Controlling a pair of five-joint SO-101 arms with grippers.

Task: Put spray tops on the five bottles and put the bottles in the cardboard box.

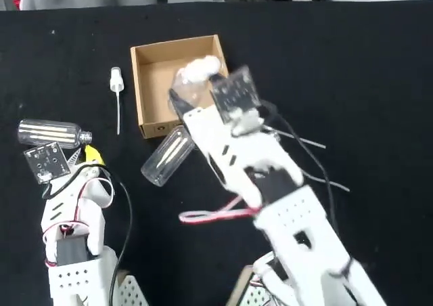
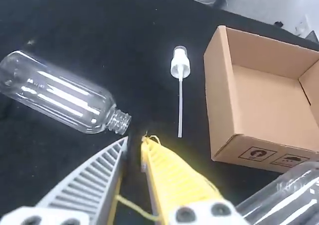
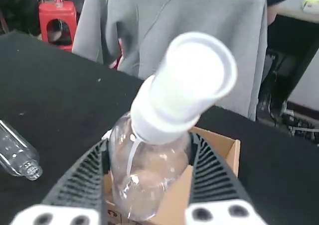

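Box [image 1: 143, 89] floor partly hidden behind right gripper [image 3: 148, 153], clamped on clear white-capped bottle [image 3: 164, 115]; left gripper [image 2: 134, 143] barely open, empty.

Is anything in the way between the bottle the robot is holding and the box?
No, nothing visible is. The right gripper holds the capped bottle over the open top of the cardboard box. The part of the box floor in view has nothing lying on it.

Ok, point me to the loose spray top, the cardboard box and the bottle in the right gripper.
loose spray top [image 2: 179, 66], left wrist view, white head.
cardboard box [image 1: 157, 82], high view, bare floor inside.
capped bottle [image 3: 149, 177], right wrist view, clear body below the cap.
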